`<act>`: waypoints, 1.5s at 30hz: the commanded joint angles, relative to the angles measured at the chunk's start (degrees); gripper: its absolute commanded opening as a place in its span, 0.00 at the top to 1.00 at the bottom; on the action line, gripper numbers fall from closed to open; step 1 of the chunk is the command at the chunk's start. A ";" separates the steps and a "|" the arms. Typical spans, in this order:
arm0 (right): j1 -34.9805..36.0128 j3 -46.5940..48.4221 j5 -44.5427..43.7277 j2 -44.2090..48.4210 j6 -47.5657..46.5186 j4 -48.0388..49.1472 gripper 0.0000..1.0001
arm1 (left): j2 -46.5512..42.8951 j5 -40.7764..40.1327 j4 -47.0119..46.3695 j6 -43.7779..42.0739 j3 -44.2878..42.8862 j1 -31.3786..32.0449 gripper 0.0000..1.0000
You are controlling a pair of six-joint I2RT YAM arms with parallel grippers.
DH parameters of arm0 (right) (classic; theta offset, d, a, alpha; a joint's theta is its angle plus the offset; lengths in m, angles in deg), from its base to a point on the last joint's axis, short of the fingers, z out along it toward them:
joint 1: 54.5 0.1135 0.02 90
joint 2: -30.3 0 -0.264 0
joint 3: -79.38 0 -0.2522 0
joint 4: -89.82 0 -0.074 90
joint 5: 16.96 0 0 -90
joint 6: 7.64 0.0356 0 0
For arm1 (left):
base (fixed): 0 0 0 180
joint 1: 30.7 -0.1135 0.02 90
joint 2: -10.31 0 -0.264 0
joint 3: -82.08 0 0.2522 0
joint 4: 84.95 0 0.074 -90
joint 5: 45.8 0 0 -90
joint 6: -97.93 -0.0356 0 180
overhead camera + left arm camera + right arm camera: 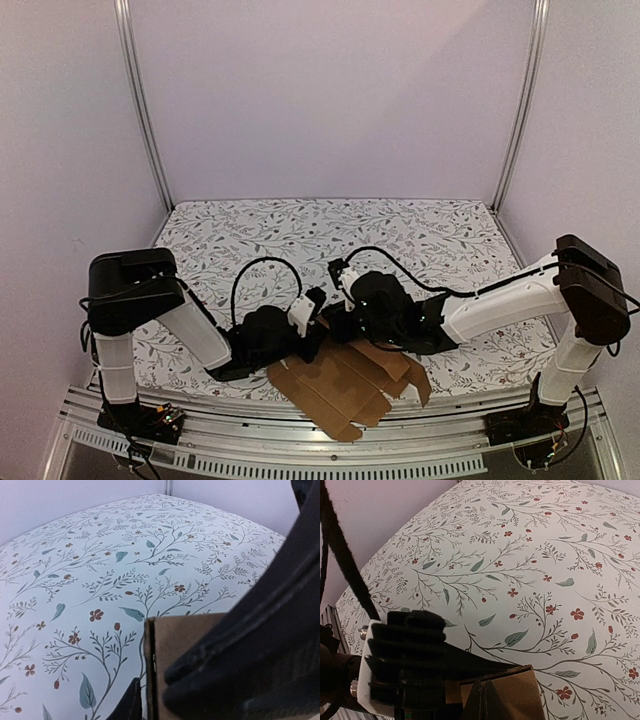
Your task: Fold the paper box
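The paper box (345,390) is a flat brown cardboard sheet with flaps, lying at the table's near edge and partly over it. Both grippers meet at its far left corner, where a flap is raised. In the left wrist view, my left gripper (150,680) straddles the flap's upright edge (149,655). Its left finger (127,705) stands a little clear of the card, so the jaws are slightly open. My right gripper (492,695) is shut, with its two fingers pressed together against the near face of the raised flap (555,700). Whether card is pinched between them is hidden.
The floral tablecloth (330,235) covers the table beyond the box. The left gripper's black ribbed body (405,655) fills the right wrist view's lower left, close beside the right fingers. A black cable (265,265) loops above the left wrist.
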 commanded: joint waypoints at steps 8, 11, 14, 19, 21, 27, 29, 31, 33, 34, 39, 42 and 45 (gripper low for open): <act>0.65 -2.44 -1.07 0.23 -0.25 -4.52 1.00 | 1.31 -0.98 1.65 0.42 -1.67 1.08 0.82; 0.78 -2.44 -1.16 0.66 -0.24 -4.67 1.00 | 2.14 -0.74 1.76 0.43 -2.23 1.07 1.00; 0.86 -2.42 -1.27 0.92 -0.17 -4.86 1.00 | 2.09 -0.77 1.70 0.28 -2.17 1.13 1.00; 0.86 -2.05 -1.70 1.80 -0.27 -5.50 1.00 | 1.17 -1.52 1.52 0.20 -1.35 1.15 1.00; 0.90 -1.85 -2.09 2.51 -0.62 -6.21 1.00 | 0.41 -2.60 1.53 0.35 -0.75 1.15 1.00; 0.91 -0.75 -3.32 8.11 -2.54 -11.63 1.00 | -2.73 -9.74 4.62 1.60 0.38 1.24 1.00; 0.84 -0.55 -3.88 10.77 -3.54 -14.38 1.00 | -3.39 -12.18 6.42 2.44 0.33 1.24 1.00; 0.84 -0.58 -4.20 13.32 -4.20 -17.57 1.00 | -4.44 -14.54 8.77 3.89 0.15 1.24 1.00; 0.86 -0.95 -4.57 16.40 -4.40 -20.68 1.00 | -5.88 -16.81 13.25 6.22 -0.45 1.26 1.00; 0.85 -1.09 -4.66 17.97 -4.55 -22.39 1.00 | -6.63 -17.82 15.38 7.34 -0.79 1.24 1.00; 0.83 -1.95 -6.14 23.68 -5.08 -29.93 1.00 | -9.23 -23.97 27.60 18.08 -2.75 1.30 1.00; 0.69 -3.68 -7.66 26.04 -5.08 -31.58 1.00 | -9.99 -26.39 33.48 24.93 -3.65 1.24 1.00; -0.75 -5.55 -7.15 26.92 -5.01 -31.63 1.00 | -9.85 -25.87 36.63 28.54 -4.86 1.39 1.00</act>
